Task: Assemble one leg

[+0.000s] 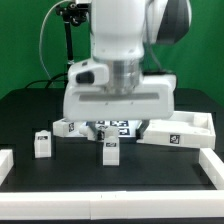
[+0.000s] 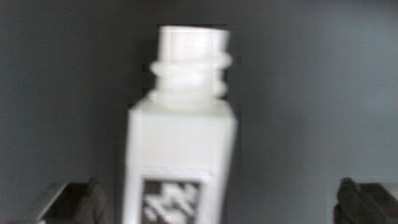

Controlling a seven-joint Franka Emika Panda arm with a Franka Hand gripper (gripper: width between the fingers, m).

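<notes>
A leg (image 1: 111, 151), a small white block with a black-and-white tag, lies on the black table just below my gripper (image 1: 113, 136). In the wrist view this leg (image 2: 180, 150) fills the middle, with its tag near my fingers and its narrower ribbed end pointing away. My gripper (image 2: 222, 205) is open. One dark fingertip (image 2: 79, 202) is close beside the leg, the other (image 2: 365, 202) stands well apart from it. A second leg (image 1: 42, 144) lies towards the exterior view's left.
The large white tray-like panel (image 1: 181, 131) lies tilted at the exterior view's right. The marker board (image 1: 120, 127) shows under the hand, and another white block (image 1: 65, 126) is beside it. White border pieces (image 1: 214, 163) line the table's sides.
</notes>
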